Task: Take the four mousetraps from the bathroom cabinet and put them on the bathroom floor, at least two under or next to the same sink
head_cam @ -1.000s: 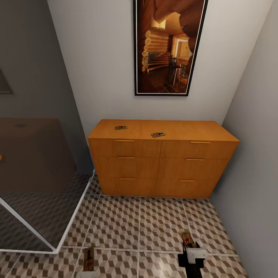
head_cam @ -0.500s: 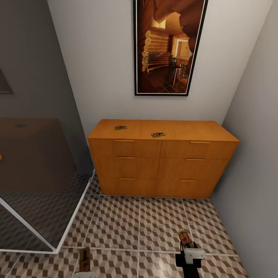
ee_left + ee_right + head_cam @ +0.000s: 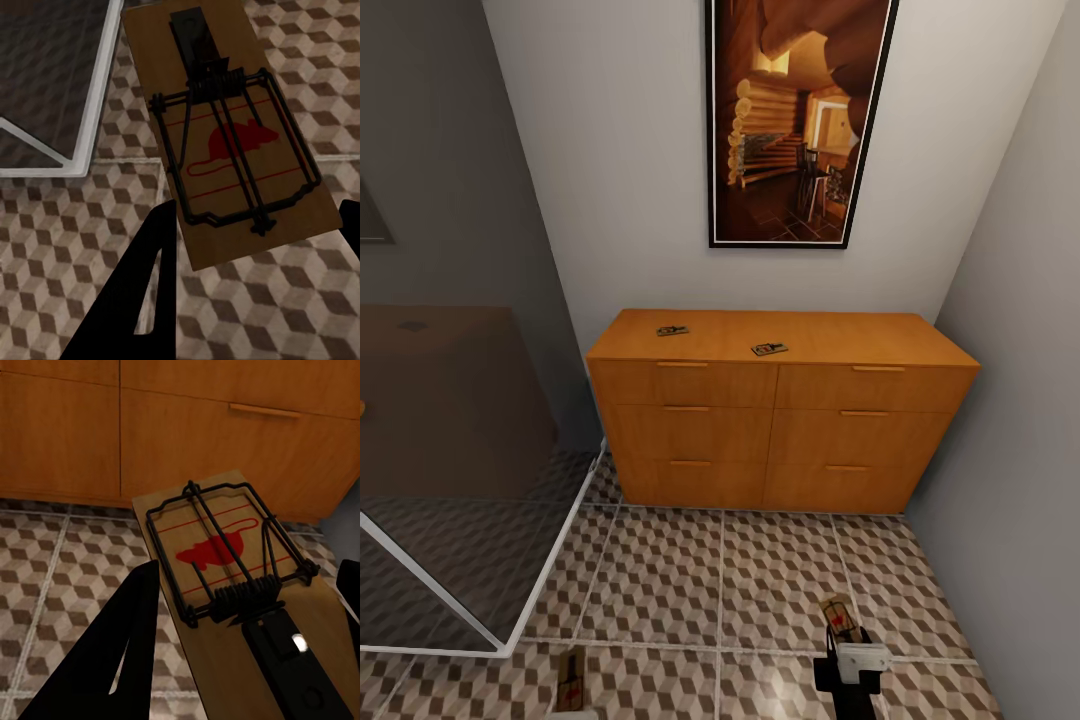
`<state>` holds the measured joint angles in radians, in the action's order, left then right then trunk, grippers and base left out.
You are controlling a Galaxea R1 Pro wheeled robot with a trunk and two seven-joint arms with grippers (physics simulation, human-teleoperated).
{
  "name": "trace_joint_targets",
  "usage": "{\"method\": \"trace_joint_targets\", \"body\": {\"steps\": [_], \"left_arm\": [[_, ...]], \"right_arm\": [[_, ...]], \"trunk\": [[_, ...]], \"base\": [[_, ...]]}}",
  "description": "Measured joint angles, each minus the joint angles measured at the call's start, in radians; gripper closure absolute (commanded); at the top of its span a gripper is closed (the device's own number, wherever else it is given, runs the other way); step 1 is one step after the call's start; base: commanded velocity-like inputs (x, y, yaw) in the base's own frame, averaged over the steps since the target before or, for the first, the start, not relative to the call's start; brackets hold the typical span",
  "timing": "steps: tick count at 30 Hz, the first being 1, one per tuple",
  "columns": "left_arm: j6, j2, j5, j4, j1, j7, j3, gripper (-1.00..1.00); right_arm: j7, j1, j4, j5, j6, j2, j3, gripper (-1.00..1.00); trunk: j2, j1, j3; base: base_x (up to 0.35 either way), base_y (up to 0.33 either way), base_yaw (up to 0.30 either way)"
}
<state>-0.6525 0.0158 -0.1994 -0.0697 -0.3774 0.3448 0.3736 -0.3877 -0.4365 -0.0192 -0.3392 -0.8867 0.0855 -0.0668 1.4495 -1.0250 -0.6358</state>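
Each hand, left (image 3: 251, 247) and right (image 3: 247, 607), is clamped on a mousetrap (image 3: 225, 127) between its fingers.

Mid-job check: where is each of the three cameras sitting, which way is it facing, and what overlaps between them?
Head: high, facing the cabinet with two mousetraps on top; right gripper at bottom.
Left wrist: looks down its fingers at a held mousetrap over bathroom floor.
Right wrist: faces the cabinet drawers, holding another mousetrap.
Shared: cabinet, floor, both held traps.

The left gripper (image 3: 251, 281) with its mousetrap (image 3: 570, 679) has moved left and a little down in the head view, apparently lowering; the right gripper's mousetrap (image 3: 840, 620) shifted slightly left.
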Motion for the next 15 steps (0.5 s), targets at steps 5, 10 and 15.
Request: {"method": "trace_joint_targets", "body": {"steps": [5, 10, 15], "left_arm": [[0.002, -0.003, 0.0, -0.002, 0.0, 0.0, 0.0, 1.0], [0.002, -0.003, 0.0, -0.003, 0.0, 0.0, 0.001, 1.0], [0.002, -0.003, 0.0, -0.003, 0.0, 0.0, 0.001, 1.0]], "right_arm": [[0.0, 0.0, 0.0, 0.0, 0.001, 0.0, 0.0, 1.0], [0.0, 0.0, 0.0, 0.0, 0.002, 0.001, 0.0, 1.0], [0.0, 0.0, 0.0, 0.0, 0.003, 0.001, 0.0, 1.0]], "trunk": [[0.0, 0.0, 0.0], [0.0, 0.0, 0.0], [0.0, 0.0, 0.0]], "base": [[0.0, 0.0, 0.0], [0.0, 0.0, 0.063], [0.0, 0.0, 0.247]]}}
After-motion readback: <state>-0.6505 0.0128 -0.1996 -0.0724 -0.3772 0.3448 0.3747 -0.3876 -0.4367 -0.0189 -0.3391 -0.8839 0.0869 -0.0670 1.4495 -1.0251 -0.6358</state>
